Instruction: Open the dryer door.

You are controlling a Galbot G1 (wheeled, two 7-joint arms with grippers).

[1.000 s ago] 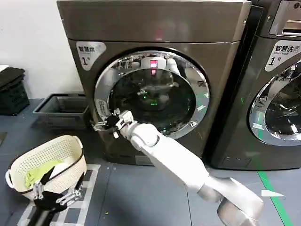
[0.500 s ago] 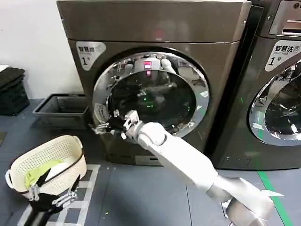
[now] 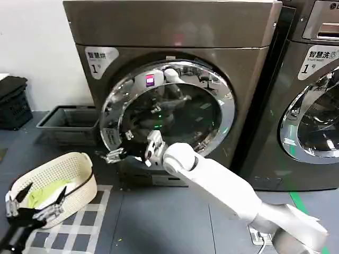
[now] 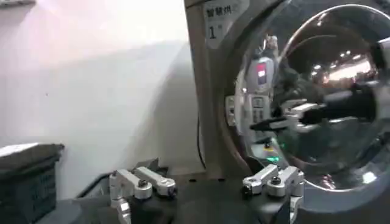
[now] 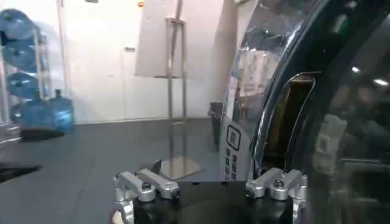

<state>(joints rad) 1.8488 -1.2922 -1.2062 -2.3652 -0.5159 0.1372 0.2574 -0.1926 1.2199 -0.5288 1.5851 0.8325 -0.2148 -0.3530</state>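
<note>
The dryer door [image 3: 167,108] on the machine marked "1" is ajar at its left edge, mid-opening. The right pincer [image 3: 117,154], fingers spread, hooks that edge; next, swing it wider. Left pincer [image 3: 33,207] idles open, near left

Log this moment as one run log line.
right hand: open, at dryer door left rim | door: ajar | left hand: open, low by basket
</note>
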